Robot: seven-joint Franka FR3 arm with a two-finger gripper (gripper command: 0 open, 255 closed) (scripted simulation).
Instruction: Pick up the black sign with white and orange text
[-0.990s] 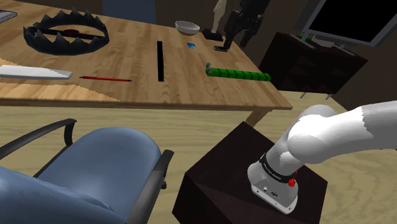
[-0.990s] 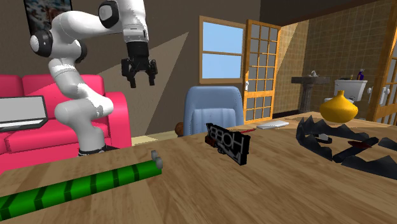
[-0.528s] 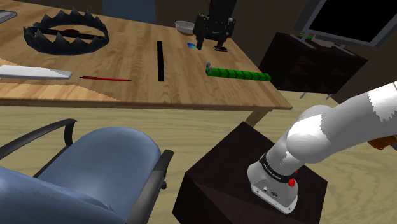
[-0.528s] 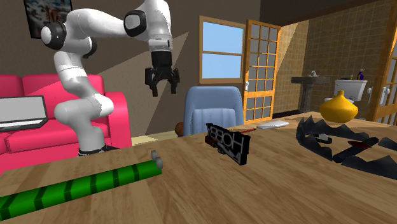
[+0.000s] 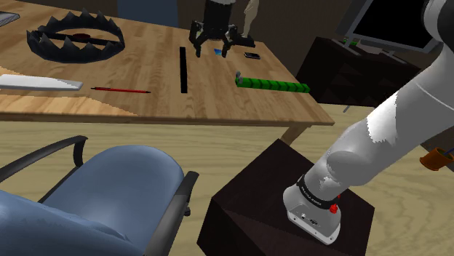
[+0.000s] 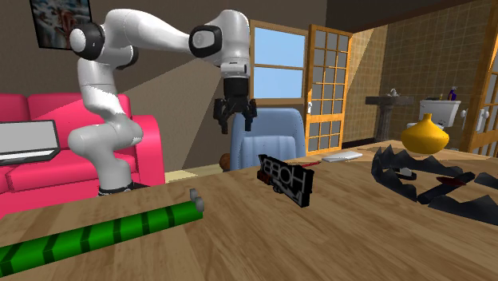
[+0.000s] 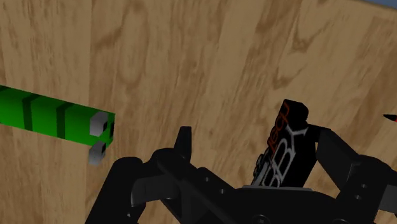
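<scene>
Hovering end effector (image 5: 212,51), black sign (image 5: 183,69) nearby

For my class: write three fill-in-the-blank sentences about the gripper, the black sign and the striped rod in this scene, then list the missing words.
1. The gripper hangs in the air with its fingers ____.
2. The black sign stands on the wooden ____.
3. The striped rod lying near the sign is ____ in colour.
Missing words: open; table; green.
</scene>
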